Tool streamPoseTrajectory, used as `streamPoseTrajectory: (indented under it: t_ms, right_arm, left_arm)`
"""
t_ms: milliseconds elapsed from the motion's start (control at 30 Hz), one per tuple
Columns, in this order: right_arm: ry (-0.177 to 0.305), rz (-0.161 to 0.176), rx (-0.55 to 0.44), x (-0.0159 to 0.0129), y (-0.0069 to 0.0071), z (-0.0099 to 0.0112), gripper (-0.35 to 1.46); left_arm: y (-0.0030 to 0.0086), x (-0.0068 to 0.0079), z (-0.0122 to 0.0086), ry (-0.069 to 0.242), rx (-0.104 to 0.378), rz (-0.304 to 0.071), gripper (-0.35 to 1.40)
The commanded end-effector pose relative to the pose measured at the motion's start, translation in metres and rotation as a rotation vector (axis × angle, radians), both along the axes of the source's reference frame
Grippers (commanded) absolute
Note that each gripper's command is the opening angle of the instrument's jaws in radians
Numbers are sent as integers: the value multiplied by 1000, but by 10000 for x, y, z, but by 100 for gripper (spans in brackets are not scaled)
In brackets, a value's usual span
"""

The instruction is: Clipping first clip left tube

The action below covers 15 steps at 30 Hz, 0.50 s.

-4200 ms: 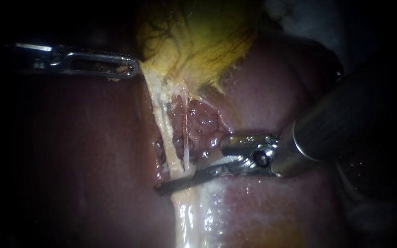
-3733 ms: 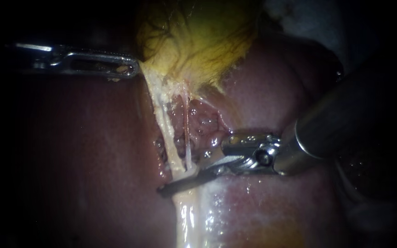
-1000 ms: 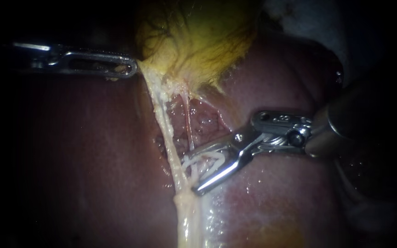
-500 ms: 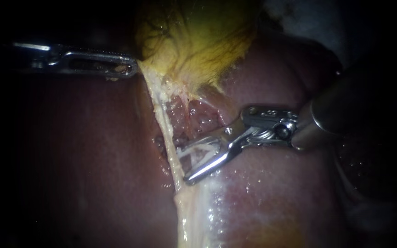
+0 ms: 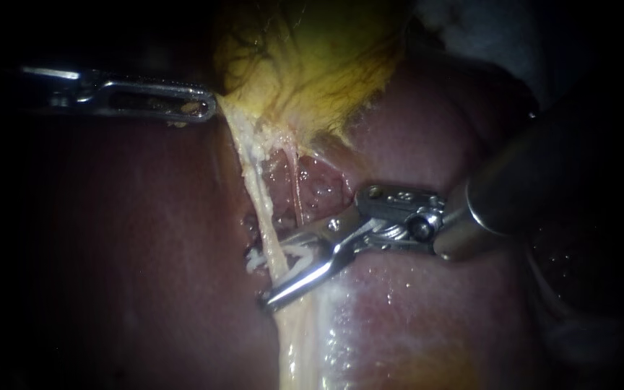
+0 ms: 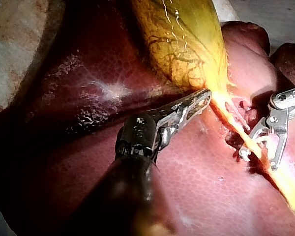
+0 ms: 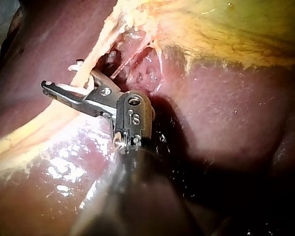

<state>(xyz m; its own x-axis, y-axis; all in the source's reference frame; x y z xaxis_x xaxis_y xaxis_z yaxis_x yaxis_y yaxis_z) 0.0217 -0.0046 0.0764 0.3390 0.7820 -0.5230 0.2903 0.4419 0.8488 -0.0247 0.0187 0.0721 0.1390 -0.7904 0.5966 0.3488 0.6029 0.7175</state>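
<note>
The left instrument [image 5: 207,110] has its claw clamped on the yellow gallbladder [image 5: 305,65]. The right instrument [image 5: 283,271] has its claw apart around the left tube [image 5: 258,195], holding a white clip [image 5: 254,261]. Red liver [image 5: 146,253] lies underneath.

Inventory of colours, as recorded:
- Bulging yellow-green gallbladder [image 5: 305,65]: marked with dark branching lines.
- Glossy dark red-brown liver [image 6: 196,182]: finely honeycombed, with one whitish patch.
- Thin cream-yellow left tube [image 5: 260,195].
- Small white clip [image 5: 254,261].
- Slender left instrument [image 5: 207,108] and right instrument [image 5: 263,278]: silver metal jaws, dark shafts.
</note>
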Motion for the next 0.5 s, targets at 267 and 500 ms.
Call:
streamPoseTrajectory:
  t_ms: [267,500]
  right_arm:
    - [48,-63,5,2,-17,-18,54]
    - [56,-79,8,8,-13,-19,37]
  left_arm:
    - [0,1,0,0,0,0,-35]
    - [0,1,0,0,0,0,-35]
